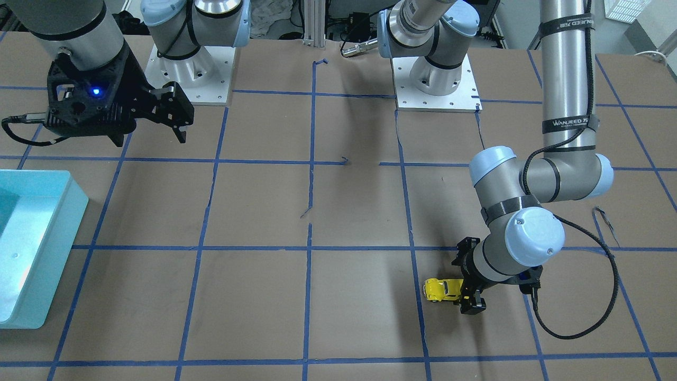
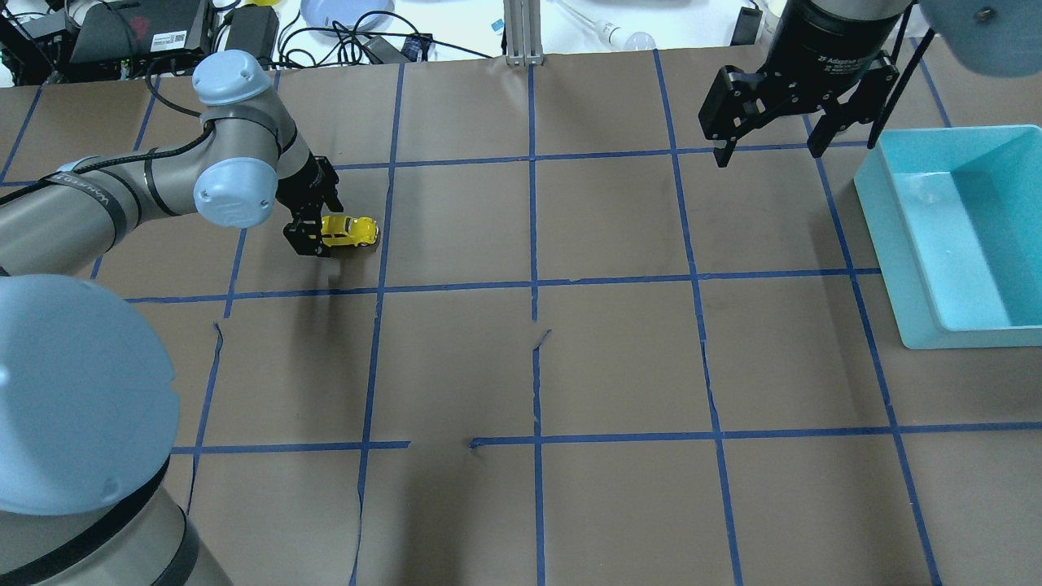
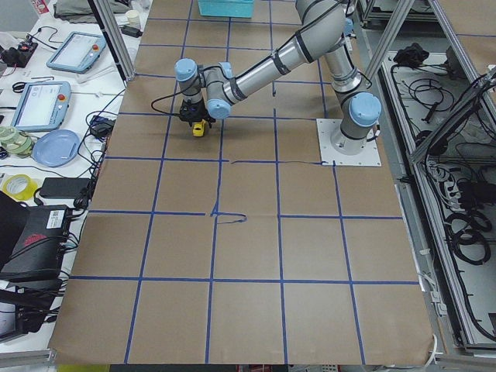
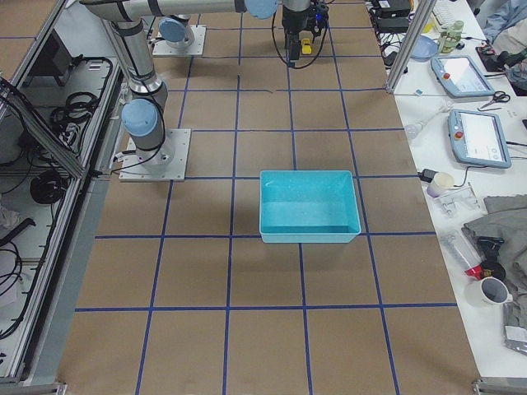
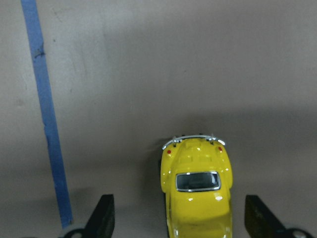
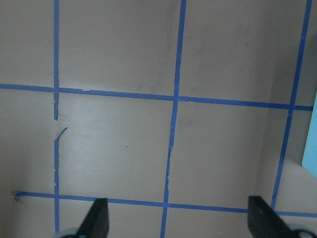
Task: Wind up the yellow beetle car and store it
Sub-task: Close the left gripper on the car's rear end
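Yellow beetle car (image 5: pixel 197 196) sits wheels-down between the spread fingers of your left gripper (image 5: pixel 181 218), with a gap on each side and nearer one finger than the other. Centre on it before you close, and pinch the body square and low so the wheels can roll for winding. Your right gripper (image 2: pixel 767 155) hangs fingers apart, holding nothing, just beside the teal bin (image 2: pixel 895 260), which looks empty

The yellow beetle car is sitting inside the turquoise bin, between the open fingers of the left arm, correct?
Not quite: the yellow beetle car sits on the brown table, far from the turquoise bin, as the overhead exterior view shows. It is indeed between the left arm's open fingers.
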{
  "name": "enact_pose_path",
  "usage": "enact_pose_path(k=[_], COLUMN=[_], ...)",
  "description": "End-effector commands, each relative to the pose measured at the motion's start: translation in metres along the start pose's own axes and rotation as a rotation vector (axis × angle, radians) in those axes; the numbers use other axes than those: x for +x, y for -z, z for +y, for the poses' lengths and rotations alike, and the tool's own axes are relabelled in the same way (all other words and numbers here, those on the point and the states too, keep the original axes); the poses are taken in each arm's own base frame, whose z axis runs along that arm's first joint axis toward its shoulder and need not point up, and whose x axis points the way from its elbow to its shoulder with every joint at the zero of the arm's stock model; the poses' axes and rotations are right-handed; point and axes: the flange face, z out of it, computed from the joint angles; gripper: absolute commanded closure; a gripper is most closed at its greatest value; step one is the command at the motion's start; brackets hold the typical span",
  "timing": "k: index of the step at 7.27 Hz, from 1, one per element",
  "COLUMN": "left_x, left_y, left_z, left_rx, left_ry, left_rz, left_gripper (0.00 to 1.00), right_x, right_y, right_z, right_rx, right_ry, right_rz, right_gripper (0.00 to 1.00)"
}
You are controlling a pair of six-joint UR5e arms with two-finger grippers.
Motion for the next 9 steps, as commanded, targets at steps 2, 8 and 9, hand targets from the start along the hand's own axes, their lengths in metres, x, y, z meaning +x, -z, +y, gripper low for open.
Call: enact_pose_path(k=[2,8,9], left_x=[0.002,-0.004,-0.002], left_y=[0.002,0.02,0.023], left_z=[0.002,0.017,0.022], left_rx=[-0.032,-0.155,-0.208], left_ry=[0.001,-0.01,0.0], left_rz=[0.012,0.054,0.068], left_gripper=[0.73,1.0,1.0], right_x=[-0.001,0.0,0.0], right_y=[0.001,-0.001,0.0], right_z=[0.001,0.001,0.001], right_rx=[0.002,-0.005,0.0], right_ry=[-0.001,-0.001,-0.001], right_rz=[-0.003,0.0,0.0], right_gripper=[0.0,0.0,0.0])
